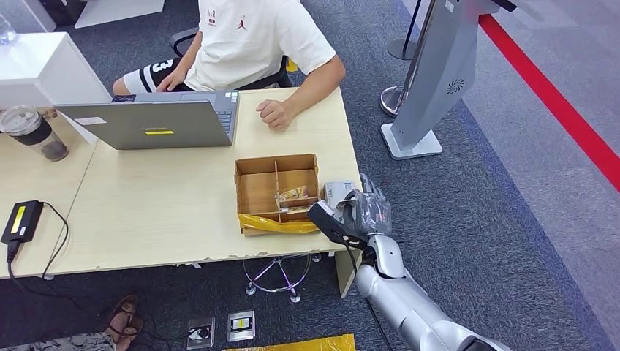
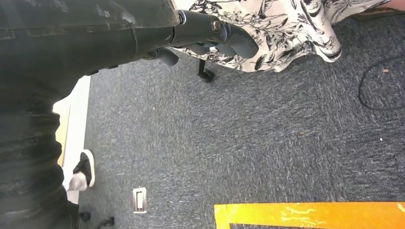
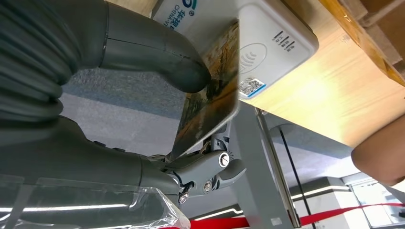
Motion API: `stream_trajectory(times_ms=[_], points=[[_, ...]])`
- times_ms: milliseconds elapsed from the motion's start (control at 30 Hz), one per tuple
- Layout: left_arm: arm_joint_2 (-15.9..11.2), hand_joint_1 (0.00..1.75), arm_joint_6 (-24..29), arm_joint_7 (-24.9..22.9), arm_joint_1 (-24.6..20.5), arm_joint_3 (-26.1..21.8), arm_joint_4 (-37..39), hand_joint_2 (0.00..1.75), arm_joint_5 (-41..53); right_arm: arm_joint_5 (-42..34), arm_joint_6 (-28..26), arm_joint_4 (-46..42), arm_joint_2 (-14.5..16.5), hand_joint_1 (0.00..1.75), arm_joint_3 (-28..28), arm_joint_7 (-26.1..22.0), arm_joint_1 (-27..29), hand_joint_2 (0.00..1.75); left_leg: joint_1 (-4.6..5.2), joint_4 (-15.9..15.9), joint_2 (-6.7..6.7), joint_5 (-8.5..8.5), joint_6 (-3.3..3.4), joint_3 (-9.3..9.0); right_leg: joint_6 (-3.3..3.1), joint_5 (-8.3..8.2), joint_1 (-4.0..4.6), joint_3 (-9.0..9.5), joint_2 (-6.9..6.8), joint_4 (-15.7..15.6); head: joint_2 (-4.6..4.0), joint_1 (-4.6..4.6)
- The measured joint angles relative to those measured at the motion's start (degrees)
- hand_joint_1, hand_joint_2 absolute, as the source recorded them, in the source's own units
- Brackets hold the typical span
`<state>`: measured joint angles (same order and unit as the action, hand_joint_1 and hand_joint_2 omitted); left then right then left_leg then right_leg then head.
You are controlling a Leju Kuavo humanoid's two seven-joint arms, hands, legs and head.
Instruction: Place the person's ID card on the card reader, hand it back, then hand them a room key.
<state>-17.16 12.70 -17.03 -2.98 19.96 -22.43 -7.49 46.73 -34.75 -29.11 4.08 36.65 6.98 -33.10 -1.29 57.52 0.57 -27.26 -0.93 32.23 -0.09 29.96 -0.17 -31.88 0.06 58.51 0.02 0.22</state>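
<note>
Already your right hand (image 3: 157, 95) pinches the thin, stiff picture-printed ID card (image 3: 212, 98) by its edge, just beside the white plastic card reader (image 3: 267, 43). It looks light and slippery, so keep hold near the edge. Your left hand (image 2: 210, 36) hangs open, holding nothing.

The right hand (image 1: 363, 212) covers part of the card reader (image 1: 338, 193) in the head view — much of its pale top shows past the fingers. At the right wrist, the card (image 3: 212, 93) is seen nearly edge-on with the thumb (image 3: 157, 52) over part of its face; its picture is too blurred to read. The seated person (image 1: 248, 44) is cut off at the picture's top edge. What lies in the wooden tray (image 1: 276, 191) is too small to tell. At the left wrist, the left hand (image 2: 210, 36) shows extended fingers, its palm hidden — a patterned cloth (image 2: 286, 24) runs off the edge.
</note>
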Motion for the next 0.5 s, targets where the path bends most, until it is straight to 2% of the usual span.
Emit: stream_trajectory(times_ms=[500], points=[[0.6, 0.00, 2.2, -1.8, 0.0, -0.1, 0.0, 1.75, -1.7, 0.6, 0.9, 1.8, 1.5, 1.75, 0.0, -0.6, -0.3, 1.75, 0.00, 0.0, 0.00, 0.00, 0.00, -0.02, 0.00, -0.01, 0.00, 0.03, 0.00, 0.0, 0.00, 0.01]])
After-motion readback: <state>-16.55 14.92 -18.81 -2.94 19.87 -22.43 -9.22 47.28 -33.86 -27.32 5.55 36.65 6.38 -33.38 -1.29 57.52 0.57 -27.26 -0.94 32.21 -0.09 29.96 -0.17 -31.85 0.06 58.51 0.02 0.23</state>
